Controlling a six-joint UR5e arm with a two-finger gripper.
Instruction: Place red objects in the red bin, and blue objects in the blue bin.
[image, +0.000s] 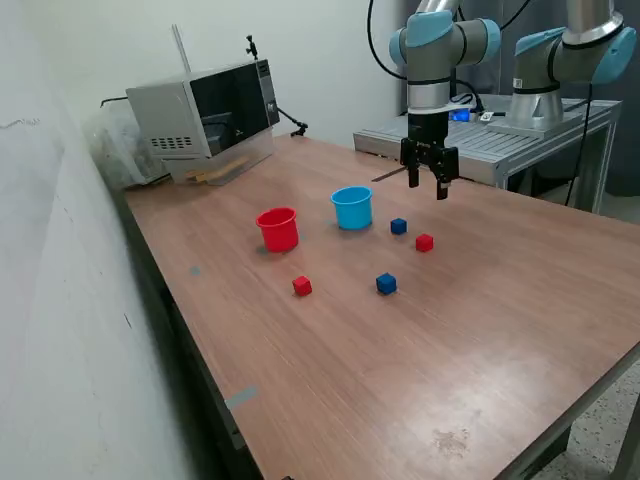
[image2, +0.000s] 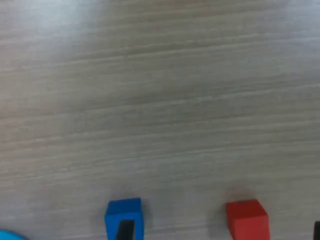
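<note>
A red cup (image: 278, 228) and a light blue cup (image: 352, 207) stand upright side by side on the wooden table (image: 480, 330). Two red cubes lie on the table: one (image: 302, 286) in front of the red cup, one (image: 425, 242) to the exterior view's right of the blue cup. Two dark blue cubes lie there too: one (image: 399, 226) beside the blue cup, one (image: 386, 284) nearer the front. My gripper (image: 428, 185) hangs open and empty above the table, behind the cubes. The wrist view shows a blue cube (image2: 125, 218) and a red cube (image2: 247, 218) on bare wood.
A grey microwave (image: 205, 115) stands at the table's back corner on the exterior view's left. A metal bench (image: 500, 140) with a second robot arm (image: 565, 60) stands behind the table on the right. A wall (image: 60, 330) runs along the left.
</note>
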